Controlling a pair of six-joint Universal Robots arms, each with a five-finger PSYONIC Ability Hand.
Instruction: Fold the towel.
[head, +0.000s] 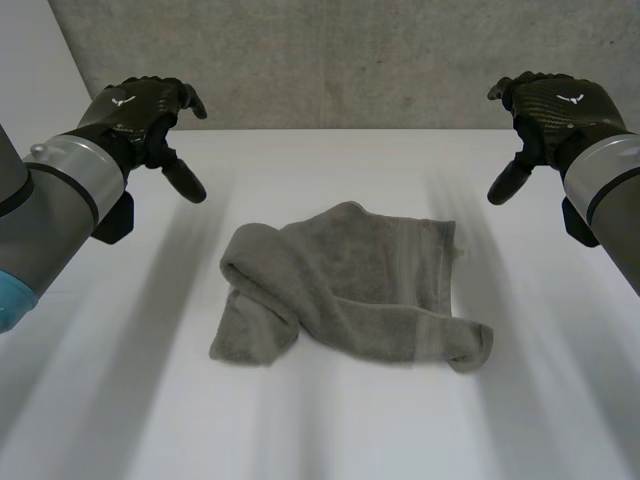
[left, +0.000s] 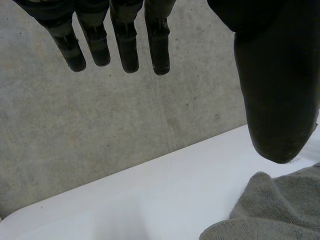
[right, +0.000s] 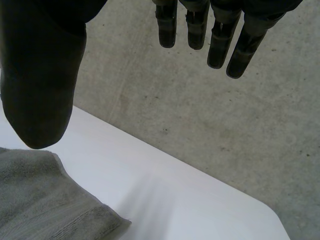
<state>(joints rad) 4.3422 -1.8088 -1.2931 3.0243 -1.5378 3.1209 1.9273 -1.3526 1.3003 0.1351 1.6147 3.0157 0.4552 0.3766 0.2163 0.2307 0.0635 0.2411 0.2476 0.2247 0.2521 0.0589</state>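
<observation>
The crumpled towel (head: 350, 290) is seen in the middle of the counter (head: 120, 400), its long axis roughly parallel to the far edge, between the left robot hand (head: 135, 110) and the right robot hand (head: 555, 105), both held open, empty and about equally near.

Bare table (head: 330, 165) all around towel (head: 350, 290)

White table (head: 330, 160): plain matte top, straight far edge, and rounded far corners as seen in both wrist views. Right behind it is a grey concrete wall (head: 350, 60), rough and speckled, with small pits and a faint vertical seam. A paler plain surface (head: 30, 60) sits left of the concrete. The light is soft and even.
</observation>
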